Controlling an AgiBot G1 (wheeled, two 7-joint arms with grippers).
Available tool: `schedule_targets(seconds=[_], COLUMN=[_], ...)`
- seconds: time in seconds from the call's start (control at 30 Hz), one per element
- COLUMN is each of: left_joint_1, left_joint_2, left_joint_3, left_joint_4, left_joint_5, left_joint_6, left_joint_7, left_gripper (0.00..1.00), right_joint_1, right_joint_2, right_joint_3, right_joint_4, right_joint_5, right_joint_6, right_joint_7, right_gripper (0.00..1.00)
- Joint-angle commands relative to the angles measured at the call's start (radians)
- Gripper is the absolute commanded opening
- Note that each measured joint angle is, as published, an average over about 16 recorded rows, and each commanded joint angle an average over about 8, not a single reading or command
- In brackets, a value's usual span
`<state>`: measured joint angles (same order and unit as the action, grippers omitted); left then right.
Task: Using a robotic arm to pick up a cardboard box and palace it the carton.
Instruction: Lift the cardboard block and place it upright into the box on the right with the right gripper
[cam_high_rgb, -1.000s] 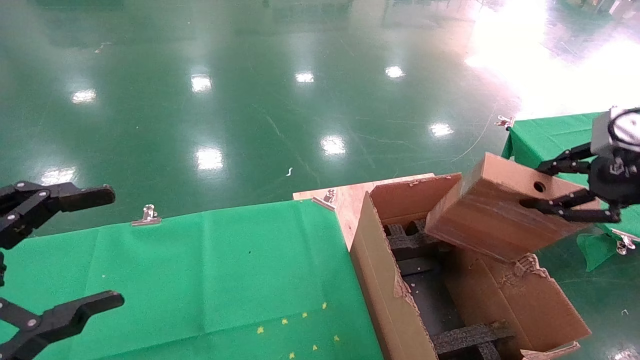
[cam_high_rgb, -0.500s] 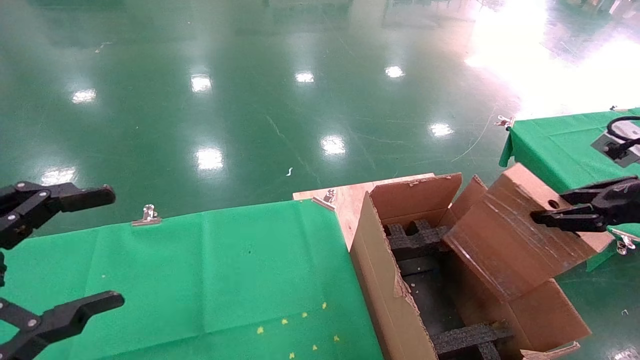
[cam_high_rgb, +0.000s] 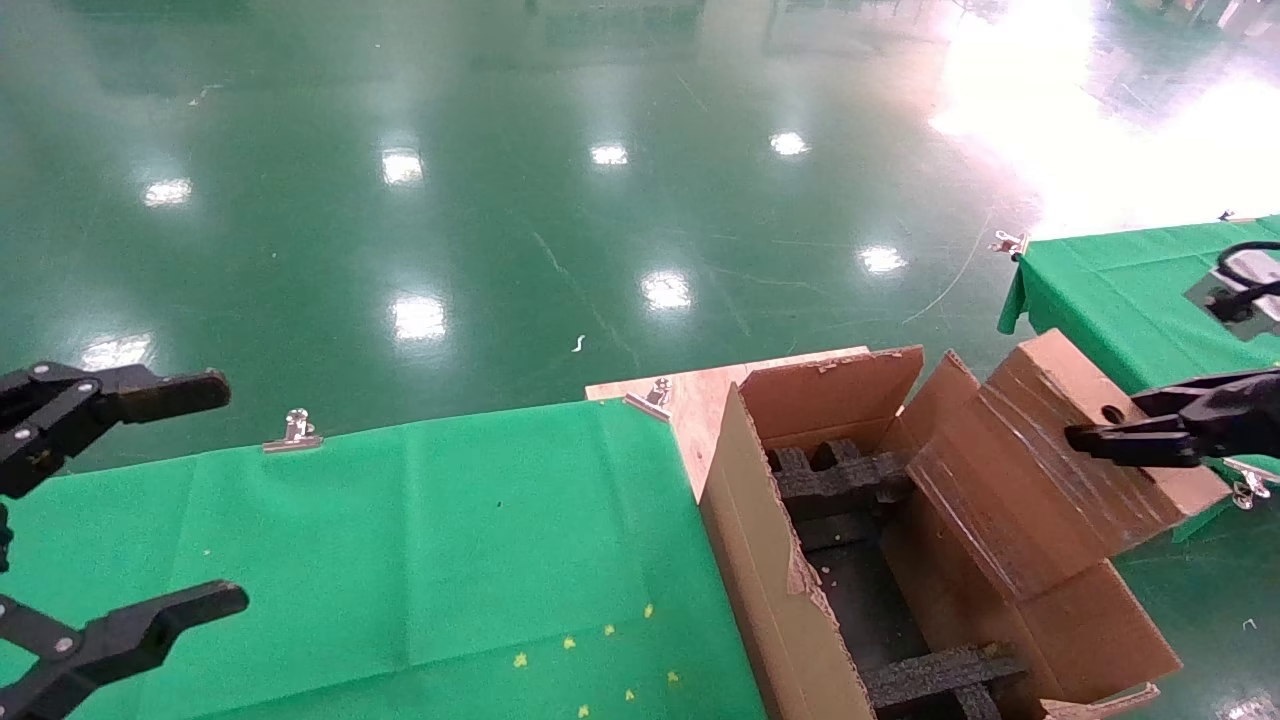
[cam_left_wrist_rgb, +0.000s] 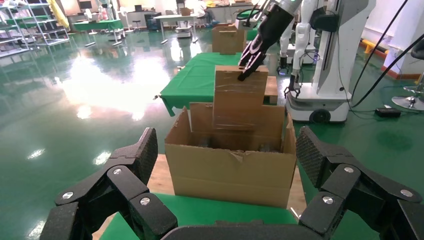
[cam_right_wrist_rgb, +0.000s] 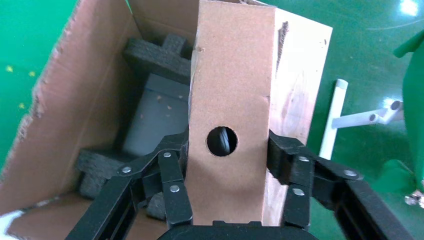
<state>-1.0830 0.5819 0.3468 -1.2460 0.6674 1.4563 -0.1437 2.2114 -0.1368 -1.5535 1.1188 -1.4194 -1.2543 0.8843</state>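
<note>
Head view shows the largest item first: the green cloth-covered table (cam_high_rgb: 400, 540), which fills the lower left, with a second green-covered table (cam_high_rgb: 1110, 290) at the far right. Between them stands the carton (cam_high_rgb: 760, 560), a large brown corrugated box with ragged flaps and black foam inserts (cam_high_rgb: 850, 480) inside. The flat, slim brown cardboard box (cam_high_rgb: 1030, 470) with clear tape bands leans tilted over the carton's right side, its lower end inside the opening and its upper end raised toward the right. The right gripper (cam_high_rgb: 1130, 440), black and multi-link, is clamped on that upper end; in the right wrist view its fingers (cam_right_wrist_rgb: 172, 180) press both broad faces of the cardboard box (cam_right_wrist_rgb: 232, 115) on either side of a small round hole (cam_right_wrist_rgb: 222, 141) in the narrow side. The left gripper (cam_high_rgb: 150, 500), all black, hangs over the left table edge with its fingers spread wide and holding nothing. Small silver binder clips (cam_high_rgb: 295, 432) pin the cloth at the table's far edge.
</note>
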Motion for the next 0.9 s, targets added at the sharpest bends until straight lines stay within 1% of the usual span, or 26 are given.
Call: schedule_targets(seconds=[0.03, 0.13, 0.33, 0.43, 0.63, 0.9], left_joint_1=[0.0, 0.0, 0.0, 0.0, 0.0, 0.0], left_joint_2=[0.0, 0.0, 0.0, 0.0, 0.0, 0.0], left_joint_3=[0.0, 0.0, 0.0, 0.0, 0.0, 0.0], left_joint_4=[0.0, 0.0, 0.0, 0.0, 0.0, 0.0], left_joint_5=[0.0, 0.0, 0.0, 0.0, 0.0, 0.0], left_joint_6=[0.0, 0.0, 0.0, 0.0, 0.0, 0.0], left_joint_7=[0.0, 0.0, 0.0, 0.0, 0.0, 0.0], left_gripper=[1.0, 1.0, 1.0, 1.0, 1.0, 1.0], right_joint_1=[-0.008, -0.043, -0.109, -0.136, -0.188, -0.26], right_joint_2=[-0.002, -0.001, 0.009, 0.008, -0.011, -0.056], right_joint_3=[-0.005, -0.03, -0.08, -0.099, -0.134, -0.175], right_joint_4=[0.003, 0.053, 0.153, 0.183, 0.195, 0.164], right_joint_5=[0.0, -0.027, -0.084, -0.104, -0.118, -0.123], right_joint_6=[0.013, 0.07, 0.183, 0.231, 0.308, 0.408], right_joint_7=[0.009, 0.094, 0.297, 0.371, 0.453, 0.504], right_gripper=[0.0, 0.0, 0.0, 0.0, 0.0, 0.0])
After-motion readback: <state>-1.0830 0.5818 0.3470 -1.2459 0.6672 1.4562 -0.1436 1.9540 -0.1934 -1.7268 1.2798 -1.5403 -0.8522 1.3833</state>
